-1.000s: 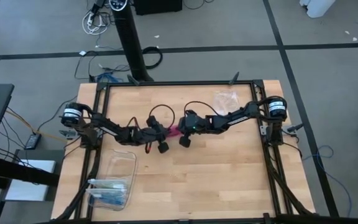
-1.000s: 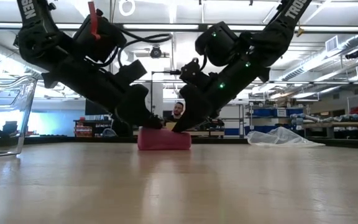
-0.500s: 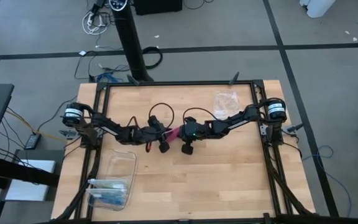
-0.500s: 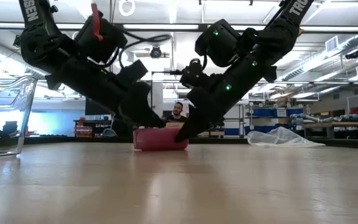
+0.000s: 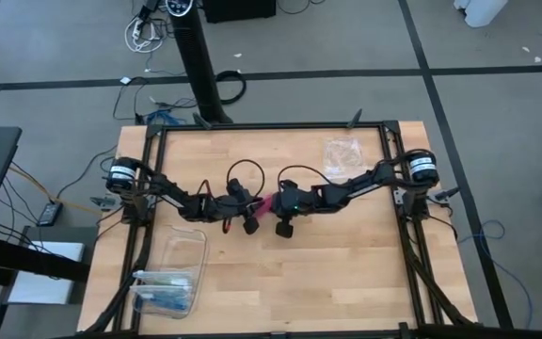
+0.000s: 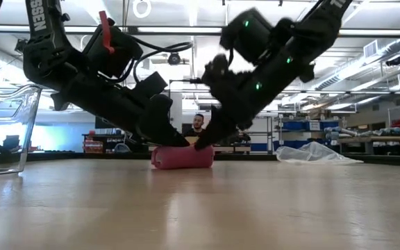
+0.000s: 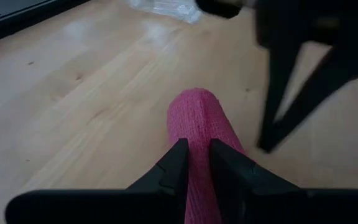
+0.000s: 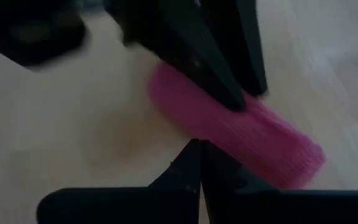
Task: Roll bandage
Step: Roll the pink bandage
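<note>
High view: my left gripper [image 5: 252,213] and my right gripper [image 5: 273,213] meet at the centre of the table [image 5: 346,273]. The bandage [image 5: 263,204] shows as a small magenta patch between them. A clear plastic bag [image 5: 342,152] lies toward the upper right, and a clear box [image 5: 169,275] sits at the lower left.

Low view: the bandage [image 6: 182,157] lies on the wood at frame centre as a short fat roll, with both grippers bearing down on it from either side. A person [image 6: 198,123] shows in the room behind.

Left wrist view: my left fingers [image 7: 178,163] stand narrow, pinching the near end of the bandage [image 7: 199,118], which lies away up the frame.

Right wrist view: my right fingers [image 8: 194,163] are pressed together with no gap and nothing between them, tips just beside the roll [image 8: 241,134].

Step in hand, as I judge it: final tightening; the strip appears fully wound. The next move calls for keeping the left pinch firm while the right tips press the loose edge flat, then releasing gently so the roll does not spring open.
</note>
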